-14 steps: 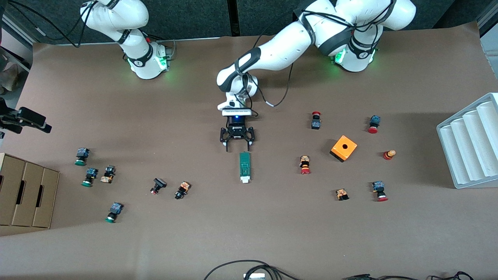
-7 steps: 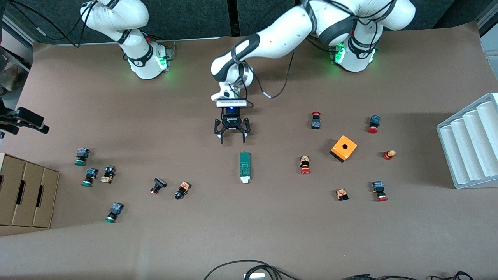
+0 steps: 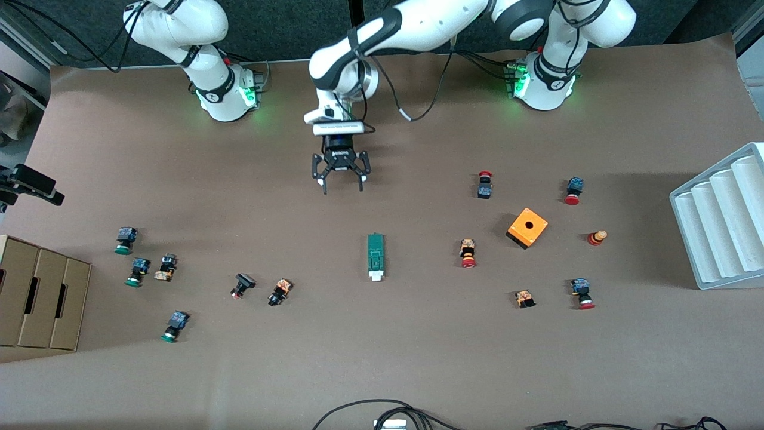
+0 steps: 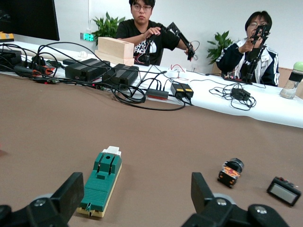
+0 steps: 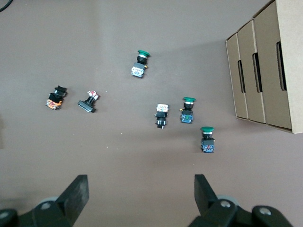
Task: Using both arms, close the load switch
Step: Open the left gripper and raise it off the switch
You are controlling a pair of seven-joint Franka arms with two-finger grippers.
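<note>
**Inspector:** Begin at the right arm's end of the front view. What is there?

**Assistant:** Cardboard boxes at the frame's edge, low in the view. Beside them is a loose group of green buttons on the brown table.

**Inspector:** And the right gripper?

**Assistant:** The right arm waits. In its wrist view the right gripper hangs high over the table near those green buttons and the boxes. Its fingers are spread wide and nothing is between them.

**Inspector:** Move to the centre of the frame.

**Assistant:** The switch lies flat at the middle of the frame, and nothing touches it. It lies lengthwise toward the camera, with its white end on the nearer side.

**Inspector:** Where is the left gripper?

**Assistant:** The left gripper is in the upper middle of the frame, over bare table. It is well apart from the switch. Its fingers point toward the switch, stand wide apart and hold nothing. In the left wrist view the switch shows between the two fingertips, but clear of them.

**Inspector:** And the left arm's end?

**Assistant:** Several red buttons are scattered around an orange cube. A white rack sits at the frame's edge.
</note>
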